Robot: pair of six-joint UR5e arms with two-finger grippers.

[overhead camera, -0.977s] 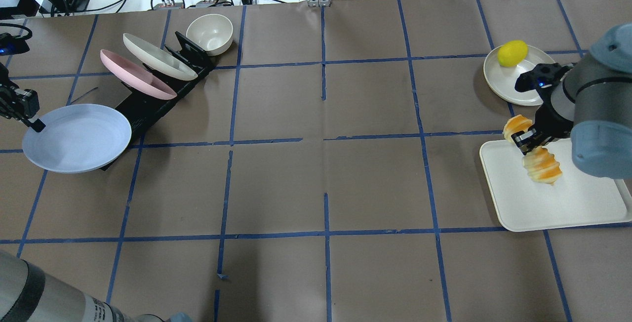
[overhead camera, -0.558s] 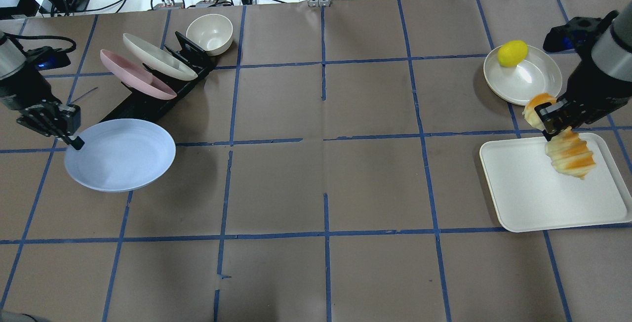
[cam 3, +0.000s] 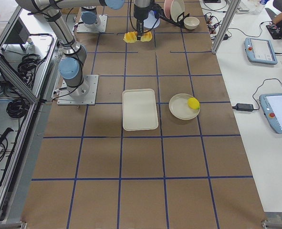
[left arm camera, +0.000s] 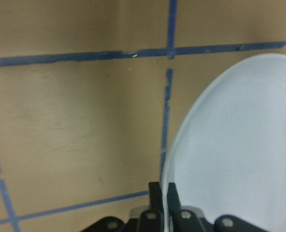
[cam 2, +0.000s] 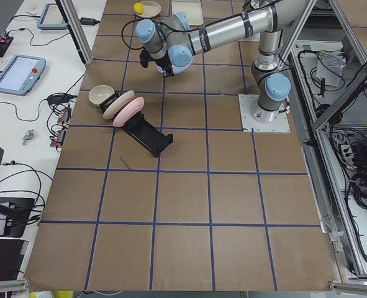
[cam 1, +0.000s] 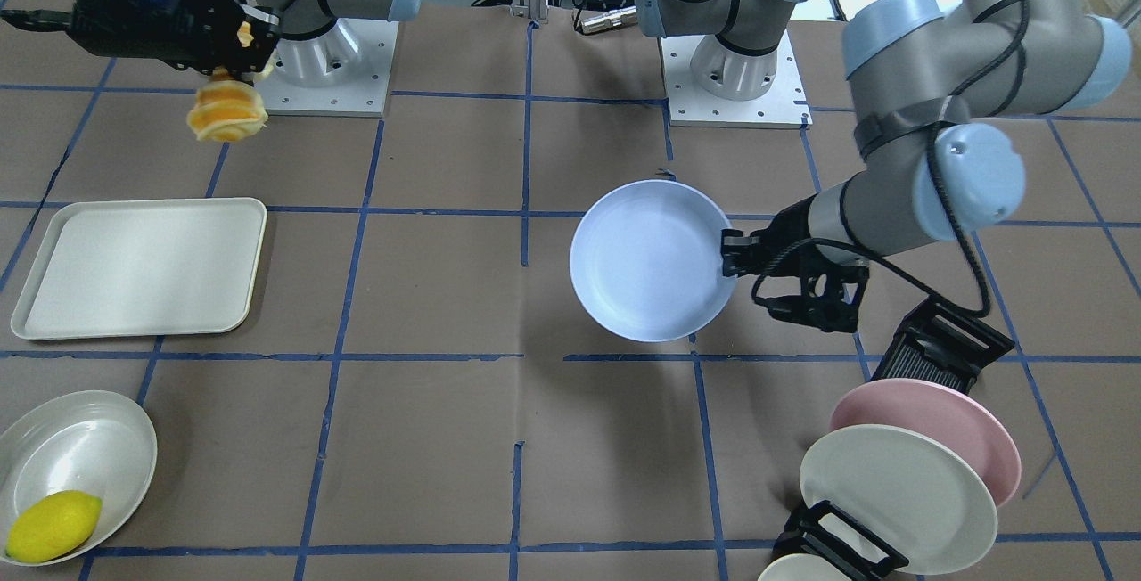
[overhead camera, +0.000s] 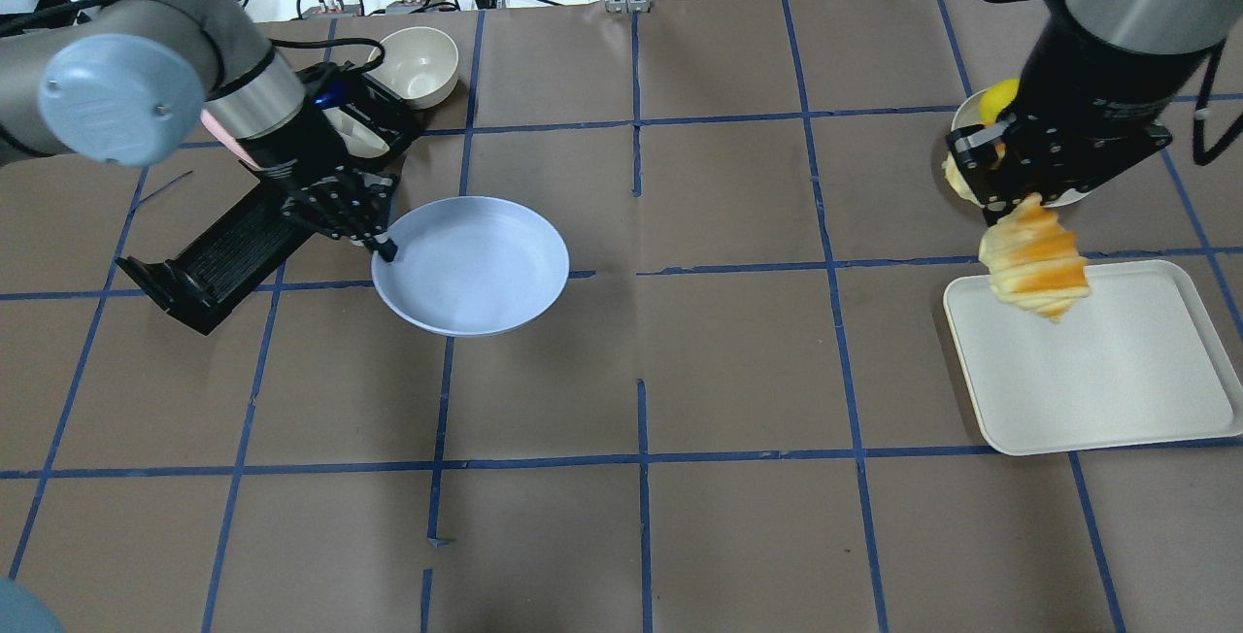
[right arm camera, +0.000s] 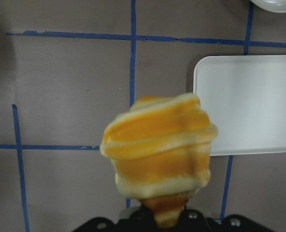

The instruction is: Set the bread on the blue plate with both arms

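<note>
Overhead view. At lower right, the rectangular cream plastic tray [overhead camera: 1107,381] lies on the brown paper-covered worktop [overhead camera: 680,536]. Above its upper left corner hangs the striped orange-and-cream toy bread [overhead camera: 1034,259], clenched across its middle in my right pincer [overhead camera: 1005,191], clear of the worktop. Left of centre, my left pincer [overhead camera: 384,249] grips the left rim of the round pale blue plastic plate [overhead camera: 486,269], held roughly level, well apart from the bread. At upper left stand the black plate rack [overhead camera: 209,259] and a cream bowl [overhead camera: 416,65].
</note>
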